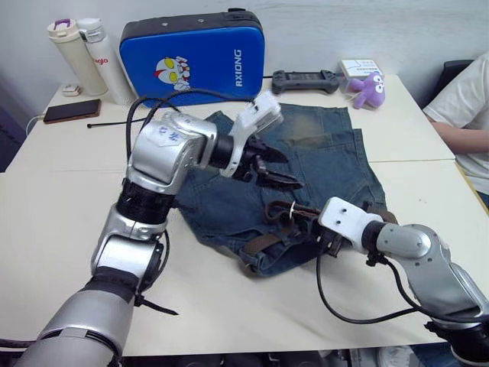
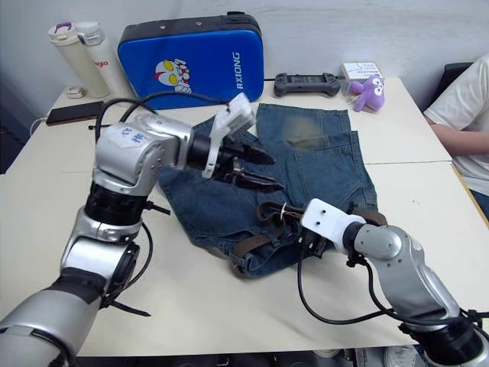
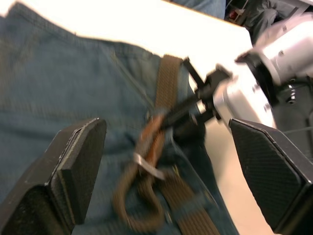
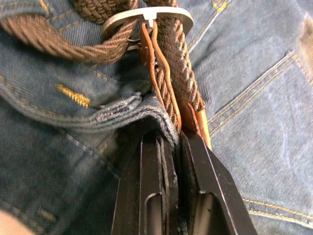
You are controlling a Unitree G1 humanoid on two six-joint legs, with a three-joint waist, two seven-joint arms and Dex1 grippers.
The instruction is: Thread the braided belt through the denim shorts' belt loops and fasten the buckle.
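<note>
Belt's mostly threaded, buckle not done yet

My right gripper pinches the dark brown braided belt by the silver square buckle on the faded blue denim shorts; left gripper hangs spread.

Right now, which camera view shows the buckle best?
The right wrist view: the buckle sits close, its silver frame around the belt. The left wrist view shows it blurred, and both eye views show it small.

Both arms are being presented in silver-grey metallic housings with black joint sections. White wrist blocks are being carried ahead of black two-finger grippers, left gripper and right gripper. Black cables are being looped beside each forearm.
</note>
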